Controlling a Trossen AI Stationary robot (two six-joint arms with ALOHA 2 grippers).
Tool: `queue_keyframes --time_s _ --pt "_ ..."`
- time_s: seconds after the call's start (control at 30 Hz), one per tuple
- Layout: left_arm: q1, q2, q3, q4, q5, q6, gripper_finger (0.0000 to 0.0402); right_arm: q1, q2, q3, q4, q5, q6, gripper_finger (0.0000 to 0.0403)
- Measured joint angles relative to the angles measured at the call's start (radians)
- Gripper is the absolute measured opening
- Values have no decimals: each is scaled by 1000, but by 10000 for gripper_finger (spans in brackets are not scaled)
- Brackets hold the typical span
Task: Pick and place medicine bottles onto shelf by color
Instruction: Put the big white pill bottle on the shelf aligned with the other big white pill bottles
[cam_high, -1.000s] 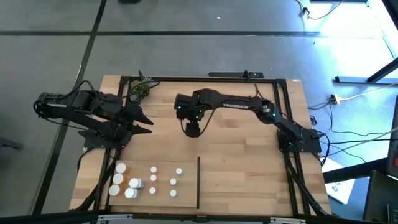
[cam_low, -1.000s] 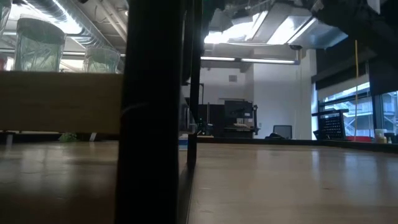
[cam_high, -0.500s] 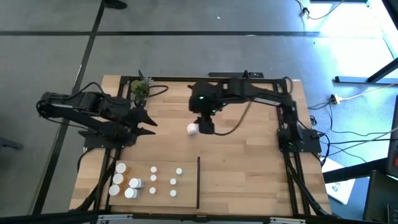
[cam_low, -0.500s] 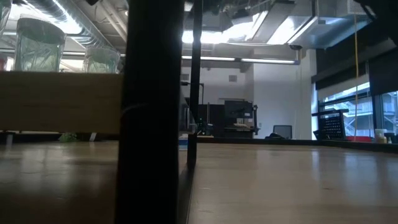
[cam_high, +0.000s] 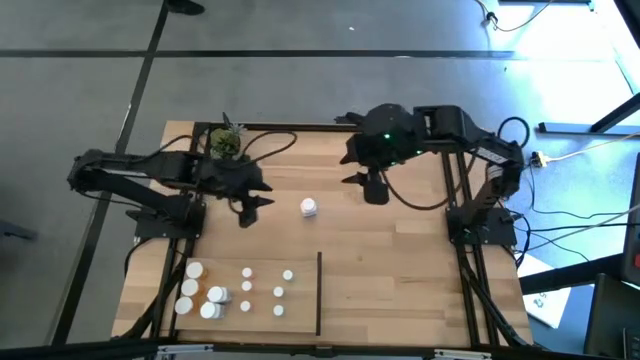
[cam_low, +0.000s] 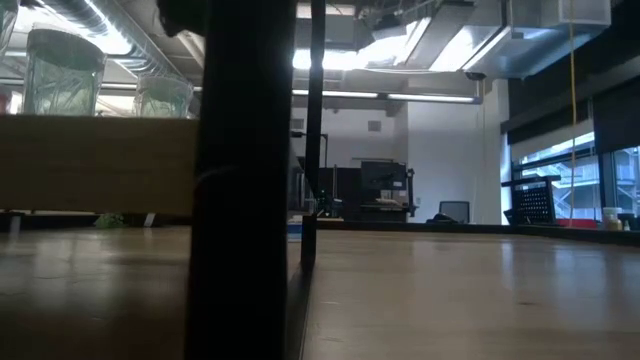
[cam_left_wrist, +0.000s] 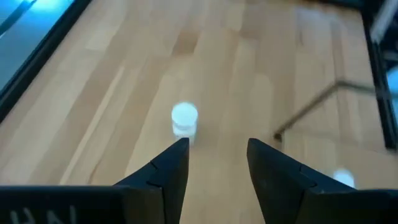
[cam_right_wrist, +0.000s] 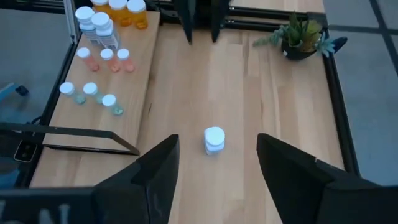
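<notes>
A white bottle with a white cap (cam_high: 308, 207) stands upright on its base in the middle of the light-wood table top; it also shows in the left wrist view (cam_left_wrist: 184, 119) and the right wrist view (cam_right_wrist: 214, 139). My left gripper (cam_high: 255, 205) is open just left of it, fingers either side of empty air (cam_left_wrist: 217, 152). My right gripper (cam_high: 367, 188) hangs open above and to the bottle's right, apart from it (cam_right_wrist: 217, 152). Several more bottles (cam_high: 230, 292) stand grouped at the near left, left of the black divider strip (cam_high: 319, 290).
A small green potted plant (cam_high: 225, 143) sits at the far left corner, close behind my left arm. Black rails (cam_high: 462, 250) edge the board. The part right of the divider strip is bare wood. A black post (cam_low: 245, 180) fills much of the low view.
My right gripper has risen and drawn back toward the table's right edge, uncovering the white bottle, which stands alone on the board. My left gripper has moved toward the right, closer to that bottle, and tipped further down.
</notes>
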Motion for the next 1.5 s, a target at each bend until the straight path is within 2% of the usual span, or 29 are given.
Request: queue_keyframes --time_s 0.13,0.43,0.63,0.83,1.43,1.5 --pt "41 55 0 47 0 -21 156 0 -69 -132 93 -2 -8 217" --pt "88 149 1 109 13 -7 156 4 -324 -660 497 -28 48 217" --pt "107 216 0 146 16 13 156 10 -430 -858 688 -32 50 217" --pt "113 245 0 165 16 12 156 8 -440 -897 708 -4 -133 217" --pt "113 257 0 165 16 6 156 9 -427 -896 714 -5 -132 217" --pt "113 255 0 169 61 16 156 9 -427 -896 714 -5 -132 217"
